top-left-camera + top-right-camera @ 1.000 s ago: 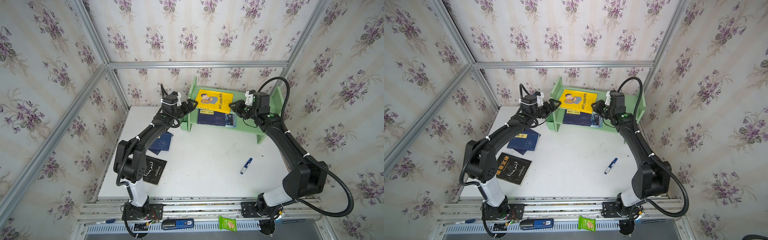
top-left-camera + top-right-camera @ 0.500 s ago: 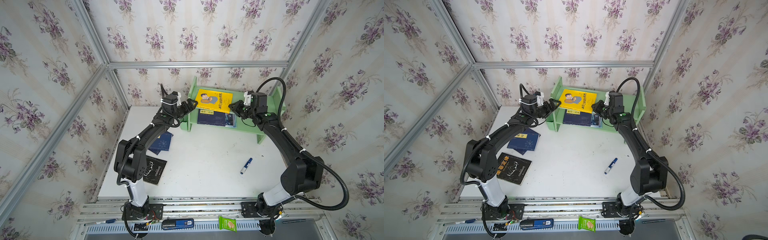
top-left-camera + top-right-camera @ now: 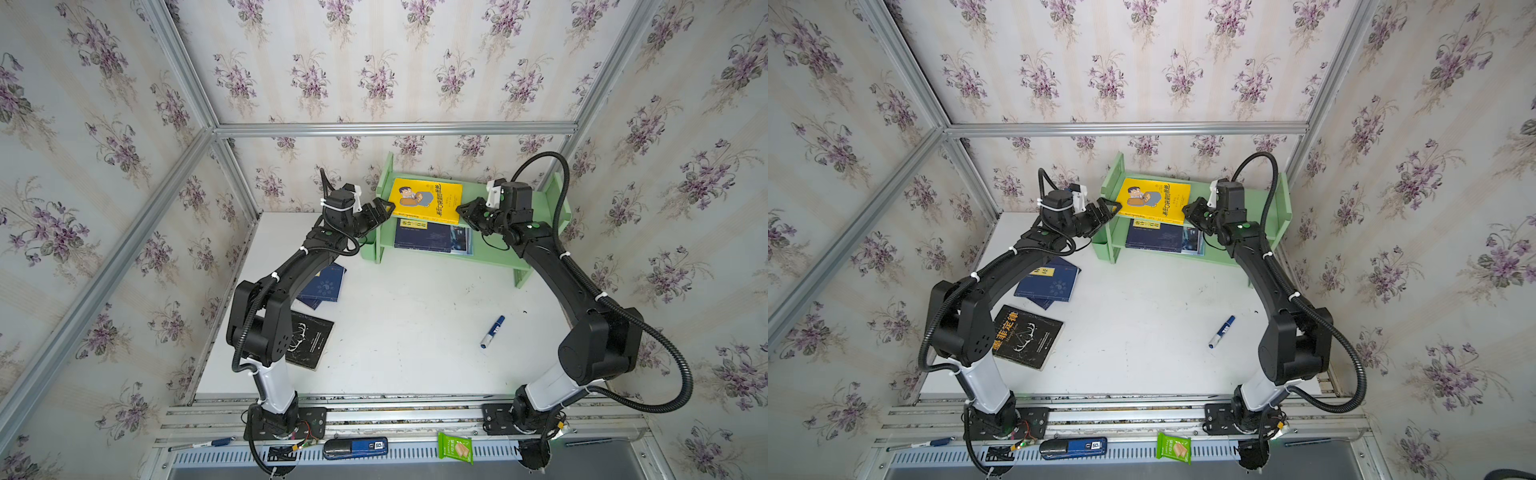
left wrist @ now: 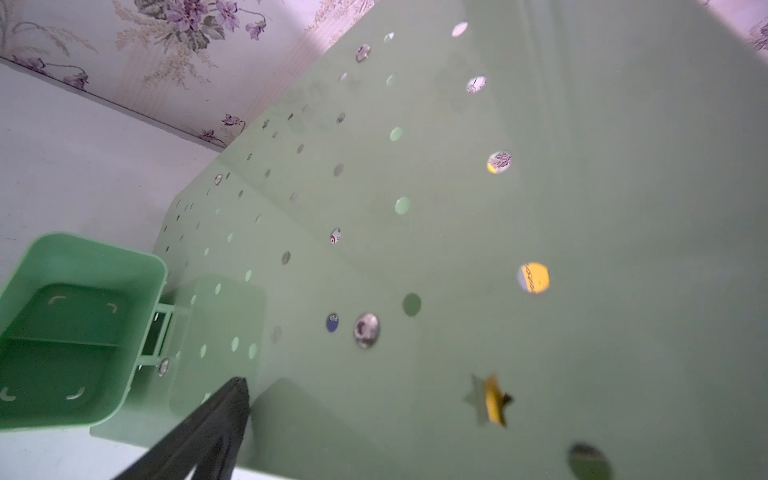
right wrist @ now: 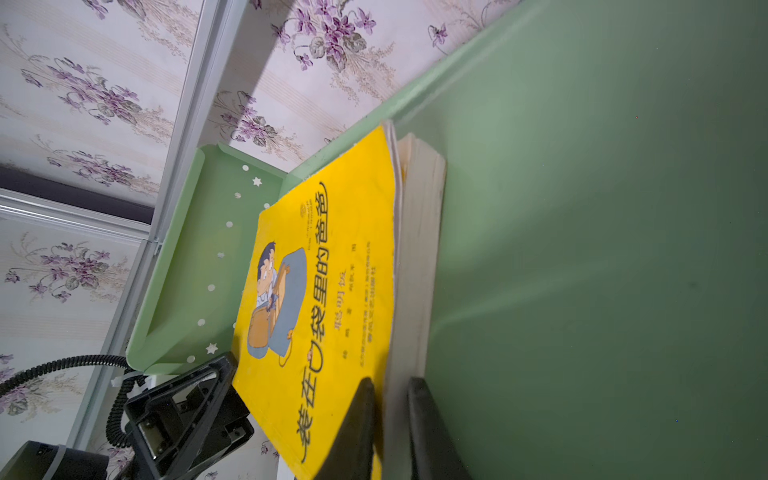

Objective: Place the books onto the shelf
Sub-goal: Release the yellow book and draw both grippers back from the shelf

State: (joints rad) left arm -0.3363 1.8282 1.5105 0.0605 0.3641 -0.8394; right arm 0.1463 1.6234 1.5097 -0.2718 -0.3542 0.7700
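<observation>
- Plainly, the title 装在口袋里的爸爸 is printed in black on the yellow book [image 5: 324, 291], beside a cartoon man. The book is laid flat on the upper tier of the shelf [image 3: 492, 255], which is set at 12 o'clock on the surface [image 3: 415, 332].
- The gold characters 墨菲定律 can be read on the black book [image 3: 1025, 336], which is laid flat at 8 o'clock.
- A yellow title label is carried by the loose navy books [image 3: 1050, 282], two of them overlapped at 9 o'clock beneath the left arm. Its characters are partly hidden.
- The shelved navy book [image 3: 428, 237] is laid on the lower tier, and its yellow label is too small to be read. The edge of a white-and-blue magazine [image 3: 463, 241] is seen under it on its 3 o'clock side.
- The marker pen [image 3: 492, 331] is laid at 4 o'clock, and the print on its barrel cannot be made out.
- The right hand [image 3: 463, 210] is extended to the yellow book from that book's 3 o'clock side and is clenched on its corner. One finger [image 5: 353, 424] is pressed on the cover, and the other is set on the opposite side of the page block.
- The left hand [image 3: 382, 211] is held at the shelf's 9 o'clock side panel, spread wide, with nothing grasped. One fingertip [image 4: 232, 399] is seen just beside the perforated panel, near the green cup [image 4: 104, 253].
</observation>
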